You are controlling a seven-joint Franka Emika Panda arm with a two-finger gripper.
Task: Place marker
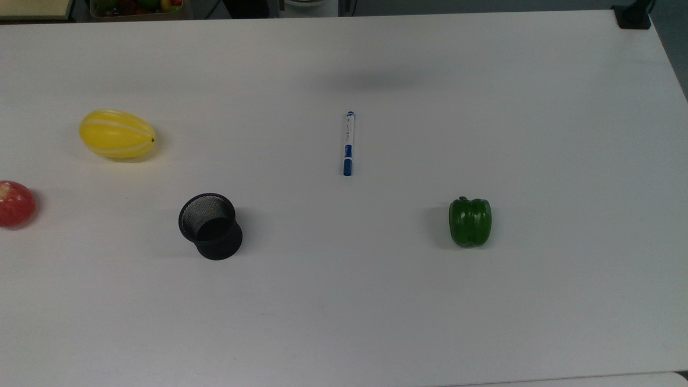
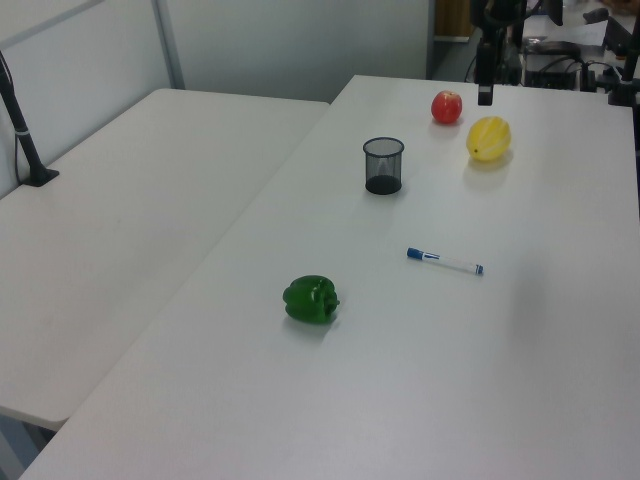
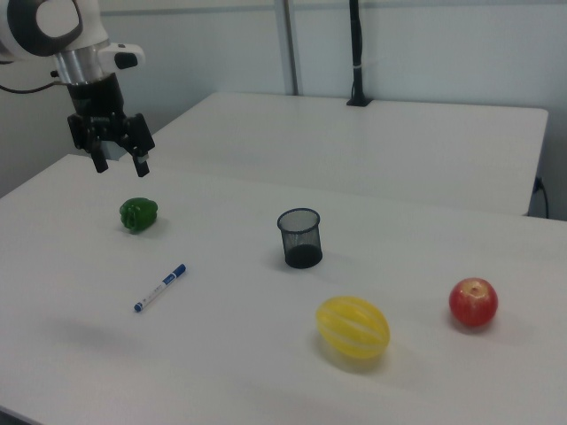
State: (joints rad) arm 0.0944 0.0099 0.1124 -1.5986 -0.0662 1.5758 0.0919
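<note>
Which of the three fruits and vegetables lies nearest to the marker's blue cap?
The green pepper does. The marker points its cap end toward the pepper's row, while the yellow melon and red apple sit far off at the top view's left.

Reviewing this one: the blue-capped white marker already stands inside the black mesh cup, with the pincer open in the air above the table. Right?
Not quite. The blue-capped white marker lies flat on the white table, apart from the black mesh cup, whose inside looks empty in the top view. The rest holds: the right view shows the pincer open in the air above the table.
</note>
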